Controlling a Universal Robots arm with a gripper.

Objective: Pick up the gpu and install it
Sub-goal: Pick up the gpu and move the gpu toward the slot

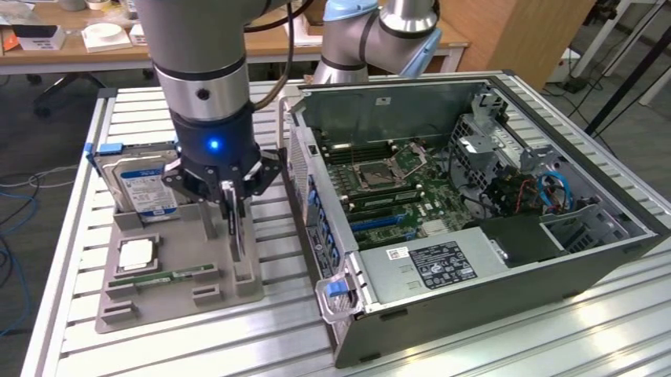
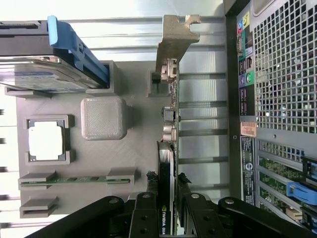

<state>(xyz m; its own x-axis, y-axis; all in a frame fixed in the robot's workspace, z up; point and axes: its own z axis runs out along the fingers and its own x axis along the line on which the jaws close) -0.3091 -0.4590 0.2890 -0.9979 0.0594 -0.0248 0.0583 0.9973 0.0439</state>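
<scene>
Arm: I see the arm reaching straight down over the grey tray (image 1: 178, 302) (image 2: 133, 148), which lies on the slatted table (image 1: 472, 345) at the exterior view's left of the open computer case (image 1: 524, 290) (image 2: 282, 64).
Gripper: my gripper (image 1: 232, 216) (image 2: 167, 177) is low over the tray edge nearest the case, with one finger on each side of the graphics card (image 1: 239, 239) (image 2: 167, 158).
Jaws: from the wrist camera I read them as closed on the card, with the fingertips (image 2: 151, 176) against its two faces near one end.
Graphics card: it hangs from my gripper above the tray, just beside the case's rear panel but apart from it. Its lower edge is clear of the tray's supports, so I count it as lifted.
Bracket: the silver bracket (image 2: 174, 37) is at the card's end away from my fingers.
Hard drive: the hard drive (image 1: 141, 184) (image 2: 44, 79) with the blue-and-white label leans in its own holder at the tray's far end in the exterior view.
Processor: the processor chip (image 1: 137, 253) (image 2: 47, 141) lies flat in a square pocket.
Memory stick: the green memory stick (image 1: 157, 276) (image 2: 74, 180) rests in a narrow slot beside the chip.
Case: its side is off and I can see the board inside.
</scene>
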